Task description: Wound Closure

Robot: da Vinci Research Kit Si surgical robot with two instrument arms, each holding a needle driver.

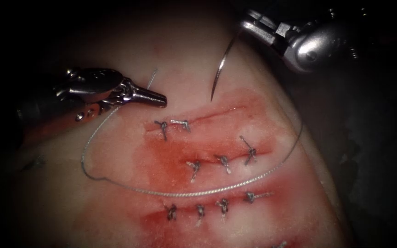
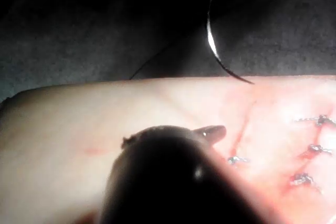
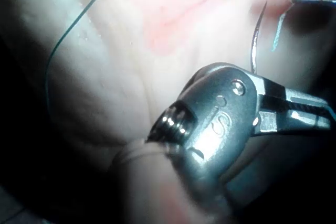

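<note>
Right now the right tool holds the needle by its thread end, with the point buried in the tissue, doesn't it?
Not quite: the right tool does hold the needle by its thread end, but the endoscope view shows the point hanging free above the tissue, not buried.

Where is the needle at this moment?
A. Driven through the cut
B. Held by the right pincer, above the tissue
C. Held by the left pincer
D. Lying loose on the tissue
B: the right pincer grips the needle near its thread end; its point hangs above the tissue.
</note>
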